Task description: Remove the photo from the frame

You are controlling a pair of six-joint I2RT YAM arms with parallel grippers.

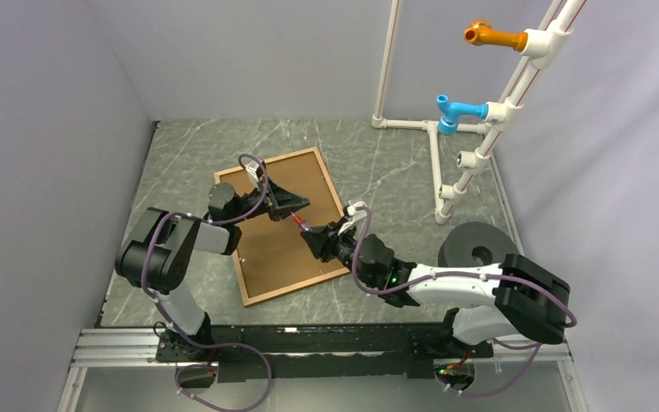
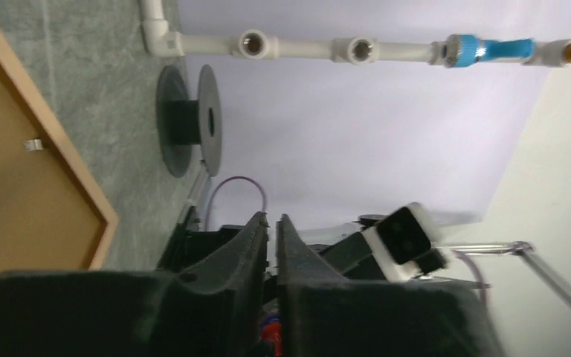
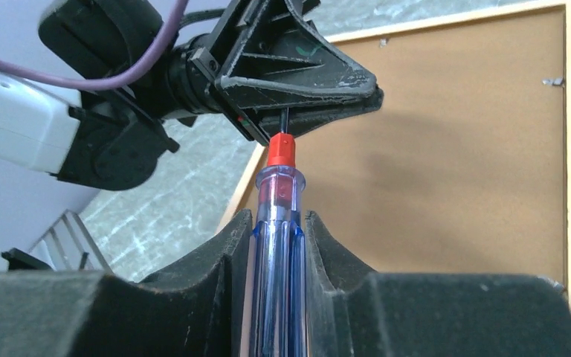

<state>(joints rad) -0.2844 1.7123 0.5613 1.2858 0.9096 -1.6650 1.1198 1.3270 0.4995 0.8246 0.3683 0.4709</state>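
Looking like a robotics lab test cell: plain grey walls [image 1: 43,112] are boxing in a marbled surface [image 1: 189,146], a white pipe rack [image 1: 436,167] is standing behind, and an aluminium mounting rail [image 1: 111,342] is running along the near edge.

The frame [image 1: 298,286] lies askew in the middle of the grey marbled tabletop [image 1: 197,154], filled by the light-brown back of the photo [image 1: 275,257]. Above that board the left pincer [image 1: 299,206] and right pincer [image 1: 309,236] meet tip to tip, a small red-tipped tool [image 1: 296,221] between them. A black spool [image 1: 478,246] sits near right, and a white pipe stand [image 1: 436,154] far right.
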